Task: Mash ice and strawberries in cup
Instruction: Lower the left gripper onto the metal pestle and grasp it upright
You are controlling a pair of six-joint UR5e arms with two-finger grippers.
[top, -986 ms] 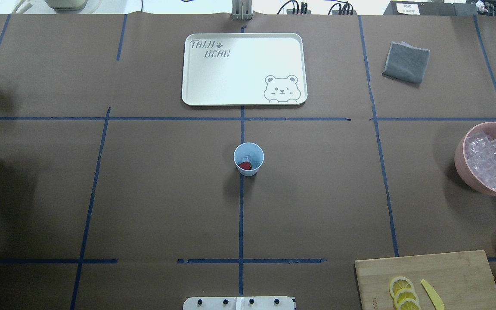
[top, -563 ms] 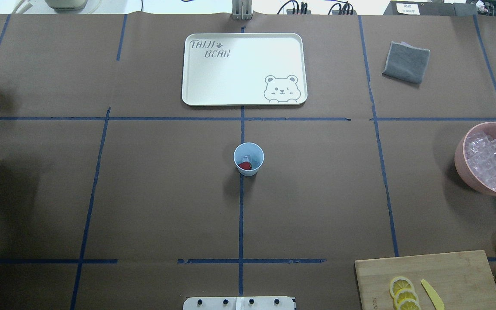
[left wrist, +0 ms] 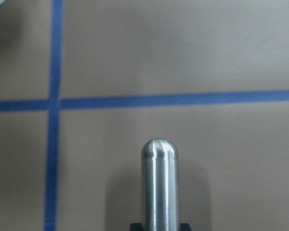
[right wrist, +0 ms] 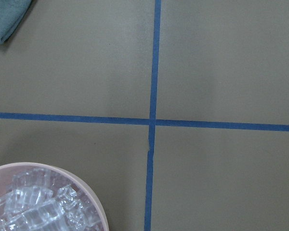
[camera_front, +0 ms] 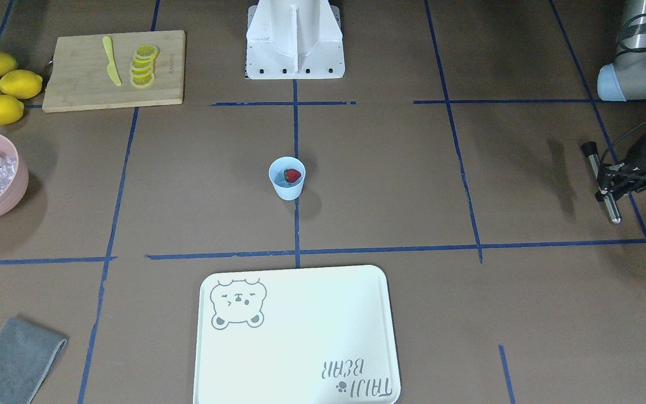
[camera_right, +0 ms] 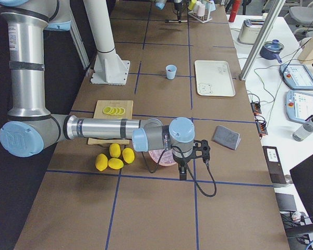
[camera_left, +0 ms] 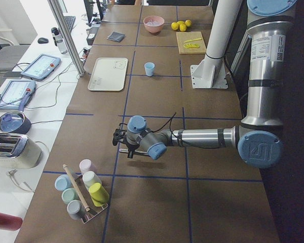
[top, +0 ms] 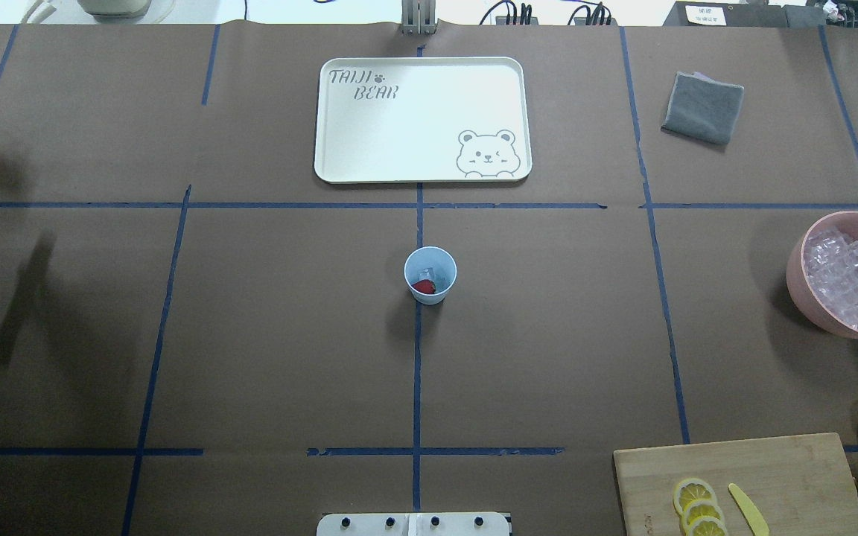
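On the tabletop, well apart from both tools: cup [camera_front: 286, 191], upright, standing on a blue tape line.
Cup contents: strawberry [camera_front: 292, 175] against the inner wall; ice [top: 430, 268] beside it.
Left tool [camera_front: 603, 180]: clamped on the steel rod [left wrist: 159, 183]; held clear of the tabletop, its shadow lying apart on the paper. The cup is off to this tool's right.
Steel rod: rounded end sticks out past the fingers, near a blue tape crossing.
Right tool [camera_right: 192, 159]: seen only from the side camera; cannot tell whether the fingers are apart or together.
Below right tool: pink bowl [right wrist: 94, 204] heaped with clear cubes; grey cloth [right wrist: 5, 19] nearby.
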